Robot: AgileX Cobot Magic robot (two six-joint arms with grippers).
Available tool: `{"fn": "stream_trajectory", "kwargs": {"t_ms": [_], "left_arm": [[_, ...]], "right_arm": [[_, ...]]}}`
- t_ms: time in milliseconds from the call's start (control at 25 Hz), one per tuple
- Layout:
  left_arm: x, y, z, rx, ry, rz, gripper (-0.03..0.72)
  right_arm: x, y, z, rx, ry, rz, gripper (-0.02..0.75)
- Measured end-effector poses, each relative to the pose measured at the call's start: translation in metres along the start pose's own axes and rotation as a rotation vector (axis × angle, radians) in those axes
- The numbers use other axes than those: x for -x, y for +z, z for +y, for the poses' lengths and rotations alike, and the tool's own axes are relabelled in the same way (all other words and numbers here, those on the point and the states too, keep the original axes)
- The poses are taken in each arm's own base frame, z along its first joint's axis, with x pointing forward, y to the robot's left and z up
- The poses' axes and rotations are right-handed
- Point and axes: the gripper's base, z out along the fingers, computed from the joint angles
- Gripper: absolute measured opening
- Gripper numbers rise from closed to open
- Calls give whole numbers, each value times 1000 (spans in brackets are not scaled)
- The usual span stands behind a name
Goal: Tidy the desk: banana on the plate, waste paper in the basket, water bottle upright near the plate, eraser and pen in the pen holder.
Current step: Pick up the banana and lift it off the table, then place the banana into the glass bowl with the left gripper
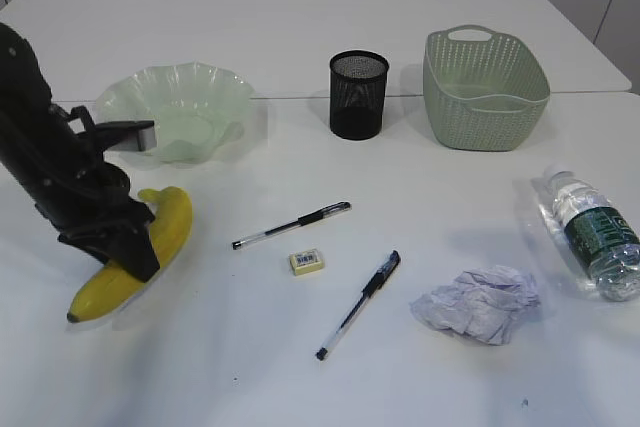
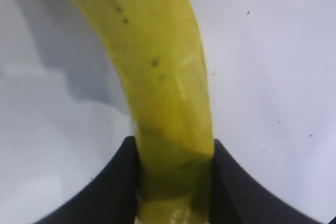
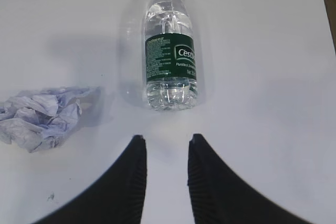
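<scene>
A: State the banana position and axis.
B: It is held just above the desk, in front of the plate. Long axis runs diagonally, near tip toward the front-left, far tip toward the plate.
A: Left gripper?
B: Clamped across the banana's midsection, one finger on each side.
A: Right gripper?
B: Jaws apart, holding nothing, well away from the water bottle. The bottle lies flat, cap pointing away from the gripper.
</scene>
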Motion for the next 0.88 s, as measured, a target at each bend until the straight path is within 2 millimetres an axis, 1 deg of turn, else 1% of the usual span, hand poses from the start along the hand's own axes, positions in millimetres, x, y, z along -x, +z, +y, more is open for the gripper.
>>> {"fn": "stream_trajectory", "kwargs": {"t_ms": [280, 400, 560, 680, 880], "left_arm": [[39, -42, -8, 8, 51, -117, 218], [53, -59, -11, 22, 67, -179, 218], [67, -78, -15, 39, 91, -251, 218], [75, -89, -16, 56, 102, -305, 218], [87, -97, -13, 110, 101, -429, 217]], "right_arm": [[0, 0, 0, -3, -2, -1, 213], [0, 0, 0, -3, -2, -1, 213], [0, 0, 0, -3, -2, -1, 213], [0, 0, -1, -9, -8, -2, 213], [1, 0, -1, -15, -14, -6, 213]]}}
